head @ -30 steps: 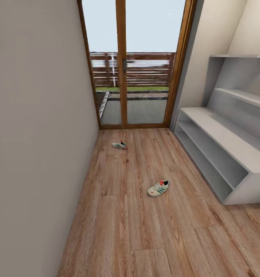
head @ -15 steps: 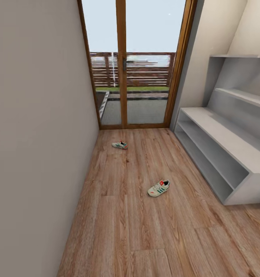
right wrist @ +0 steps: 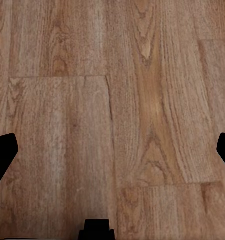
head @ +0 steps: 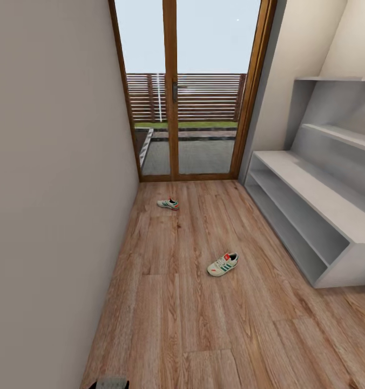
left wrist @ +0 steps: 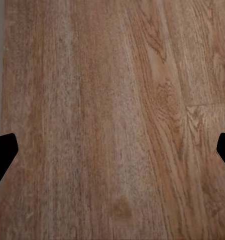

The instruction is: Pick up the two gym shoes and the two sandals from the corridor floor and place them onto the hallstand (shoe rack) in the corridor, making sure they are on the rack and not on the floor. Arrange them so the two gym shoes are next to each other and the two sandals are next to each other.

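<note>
A dark arm part [head: 111,383] has risen into the head view; both grippers [left wrist: 112,150] [right wrist: 112,150] hang spread, empty; shoes [head: 223,264] untouched.

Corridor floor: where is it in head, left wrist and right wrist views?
Head view: corridor floor runs from the glass door toward the camera, both gym shoes on it.
Left wrist view: planks between the open left hand's fingertips.
Right wrist view: planks likewise.
Shared landmark: the wood grain.
</note>
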